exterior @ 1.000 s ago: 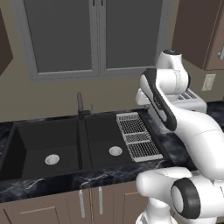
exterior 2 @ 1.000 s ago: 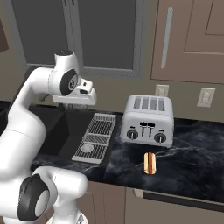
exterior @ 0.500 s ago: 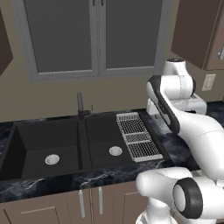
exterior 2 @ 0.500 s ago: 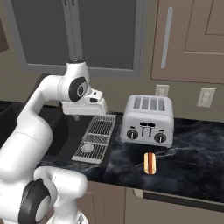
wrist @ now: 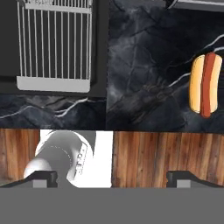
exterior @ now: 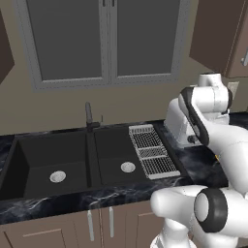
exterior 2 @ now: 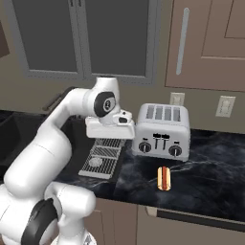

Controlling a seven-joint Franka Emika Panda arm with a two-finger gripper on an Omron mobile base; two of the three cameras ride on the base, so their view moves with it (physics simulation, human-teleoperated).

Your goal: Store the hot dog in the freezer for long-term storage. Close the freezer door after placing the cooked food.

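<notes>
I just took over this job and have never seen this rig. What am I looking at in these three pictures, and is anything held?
The white jointed machine is a robot arm on a driving base. Two pictures come from cameras on the base, behind the arm to its left and right. The third looks down from the hand itself. On the dark marble counter lies the hot dog, in front of a silver toaster; left of them are a drying rack and a black sink. The gripper hangs above the counter edge, its fingertips apart, holding nothing; the hot dog is off to one side of it.
</notes>
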